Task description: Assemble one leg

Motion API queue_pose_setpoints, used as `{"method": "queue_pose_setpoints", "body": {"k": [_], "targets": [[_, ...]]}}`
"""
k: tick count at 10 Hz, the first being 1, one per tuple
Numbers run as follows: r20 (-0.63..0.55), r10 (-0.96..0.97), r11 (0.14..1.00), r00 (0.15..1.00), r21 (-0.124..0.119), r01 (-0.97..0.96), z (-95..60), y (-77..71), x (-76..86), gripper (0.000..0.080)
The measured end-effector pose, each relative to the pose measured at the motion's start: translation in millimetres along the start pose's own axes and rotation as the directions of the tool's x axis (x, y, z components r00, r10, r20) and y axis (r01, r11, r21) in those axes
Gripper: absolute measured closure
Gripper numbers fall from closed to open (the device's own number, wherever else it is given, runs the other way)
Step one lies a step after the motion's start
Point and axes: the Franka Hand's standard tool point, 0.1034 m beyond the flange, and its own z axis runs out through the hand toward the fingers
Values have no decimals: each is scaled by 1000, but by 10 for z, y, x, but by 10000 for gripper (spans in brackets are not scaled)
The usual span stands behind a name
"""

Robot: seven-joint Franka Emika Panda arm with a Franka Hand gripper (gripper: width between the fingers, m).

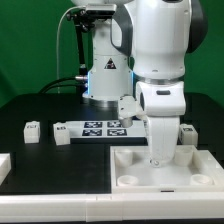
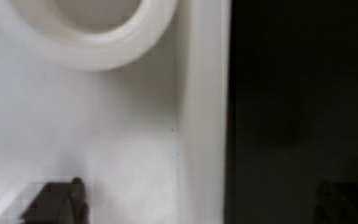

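A small white leg (image 1: 33, 130) with a marker tag stands on the black table at the exterior view's left. A second one (image 1: 62, 134) is beside it, and a third (image 1: 188, 133) is at the right, behind the arm. The large white tray-like piece (image 1: 195, 168) lies at the front. My gripper (image 1: 160, 153) is lowered onto its back part. In the wrist view my gripper (image 2: 199, 205) is open. One dark fingertip (image 2: 55, 200) is over the white tray (image 2: 87, 130) and the other is over the black table. The tray's edge (image 2: 202, 110) runs between them. No leg shows there.
The marker board (image 1: 100, 128) lies behind the tray, in front of the arm's base. A round corner socket (image 2: 105, 30) of the tray shows in the wrist view. Another white piece (image 1: 3, 165) sits at the exterior view's left edge.
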Motion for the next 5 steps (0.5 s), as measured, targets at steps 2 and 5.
{"method": "queue_pose_setpoints", "body": {"k": [2,5], "targets": [[0,0,1000,1000,0,0,0,0,-1,151],[4,23,1000,1000,-4,-23,-52,-49,22,150]]}}
